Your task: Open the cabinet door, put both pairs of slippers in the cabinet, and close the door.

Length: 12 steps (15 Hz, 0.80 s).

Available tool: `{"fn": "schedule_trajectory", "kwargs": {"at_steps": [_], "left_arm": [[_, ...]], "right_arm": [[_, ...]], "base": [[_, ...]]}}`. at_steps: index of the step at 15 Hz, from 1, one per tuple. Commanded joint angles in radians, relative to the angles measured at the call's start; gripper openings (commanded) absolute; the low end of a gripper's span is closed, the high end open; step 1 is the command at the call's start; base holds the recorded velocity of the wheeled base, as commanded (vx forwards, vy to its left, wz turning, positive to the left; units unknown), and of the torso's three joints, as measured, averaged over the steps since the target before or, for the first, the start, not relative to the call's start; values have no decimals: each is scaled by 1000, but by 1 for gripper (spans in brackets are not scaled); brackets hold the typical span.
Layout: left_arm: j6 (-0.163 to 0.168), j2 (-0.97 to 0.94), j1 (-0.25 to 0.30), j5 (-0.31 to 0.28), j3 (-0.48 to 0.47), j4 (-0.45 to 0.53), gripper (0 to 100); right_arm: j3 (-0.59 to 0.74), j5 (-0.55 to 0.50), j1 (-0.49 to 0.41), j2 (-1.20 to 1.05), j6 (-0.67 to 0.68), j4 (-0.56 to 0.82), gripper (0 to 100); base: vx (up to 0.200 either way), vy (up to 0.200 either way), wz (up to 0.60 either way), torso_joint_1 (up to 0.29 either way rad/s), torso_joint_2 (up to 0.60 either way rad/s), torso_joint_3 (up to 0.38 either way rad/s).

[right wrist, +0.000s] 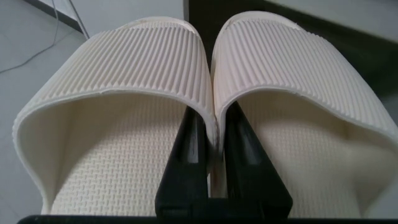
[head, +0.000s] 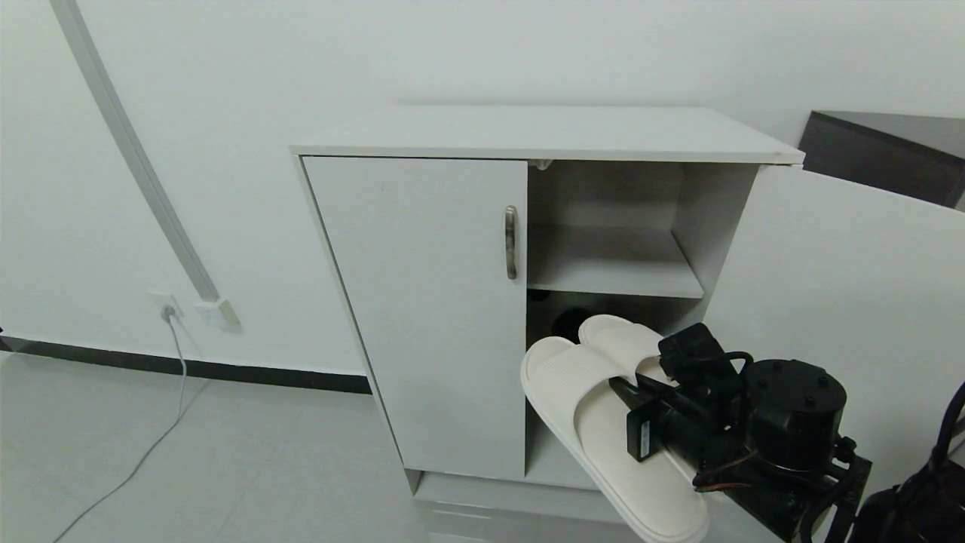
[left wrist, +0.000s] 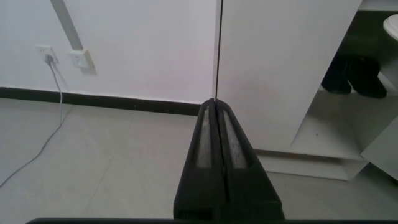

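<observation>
A white cabinet (head: 543,132) stands against the wall with its left door (head: 422,302) closed and its right door (head: 844,302) swung wide open. My right gripper (head: 624,392) is shut on a pair of cream slippers (head: 595,392), held side by side just in front of the open lower compartment, toes toward the cabinet. Up close, its fingers (right wrist: 189,155) pinch the two inner walls of the cream slippers (right wrist: 143,68) together. A dark pair of slippers (left wrist: 354,74) lies inside the lower compartment. My left gripper (left wrist: 216,109) is shut on nothing, low before the closed door (left wrist: 280,62).
A shelf (head: 611,271) divides the open side of the cabinet. A metal handle (head: 511,243) sits on the closed door. A wall socket with a grey cable (head: 167,308) is at the left over bare floor. Dark furniture (head: 882,151) stands behind the open door.
</observation>
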Motion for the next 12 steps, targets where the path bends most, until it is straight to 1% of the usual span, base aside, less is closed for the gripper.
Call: {"fn": "schedule_trajectory", "kwargs": {"at_steps": [1, 5, 7, 10, 12], "left_arm": [[0, 1, 1, 1, 0, 0, 0], [0, 1, 1, -1, 0, 0, 0], [0, 1, 0, -1, 0, 0, 0], [0, 1, 0, -1, 0, 0, 0], [0, 1, 1, -1, 0, 0, 0]], "right_arm": [[3, 0, 0, 2, 0, -1, 0], [4, 0, 8, 2, -2, -1, 0], [7, 0, 9, 2, -13, -1, 0], [20, 6, 17, 1, -20, -1, 0], [47, 61, 19, 2, -23, -30, 0]], "base": [[0, 0, 0, -71, 452, 383], [0, 0, 0, -25, 400, 375], [0, 0, 0, 2, 139, 132], [0, 0, 0, 1, 19, 15], [0, 0, -600, 0, 5, 12]]}}
